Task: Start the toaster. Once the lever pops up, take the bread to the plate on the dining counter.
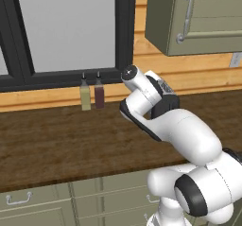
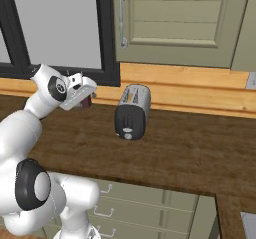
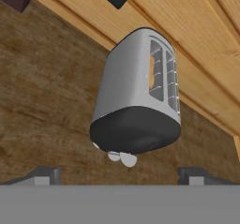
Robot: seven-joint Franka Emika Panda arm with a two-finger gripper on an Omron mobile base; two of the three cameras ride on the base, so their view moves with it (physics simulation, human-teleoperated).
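With the gripper (image 3: 119, 174) spread wide and empty, short of the toaster (image 2: 133, 111) standing on the wooden counter (image 2: 190, 153) by the wall, a misaligned approach risks pushing the toaster instead of pressing its lever.

Nothing readable anywhere here — the toaster (image 2: 132, 112) has no brand or markings on its dark end, and the two bottles (image 1: 92, 95) by the window carry no labels.
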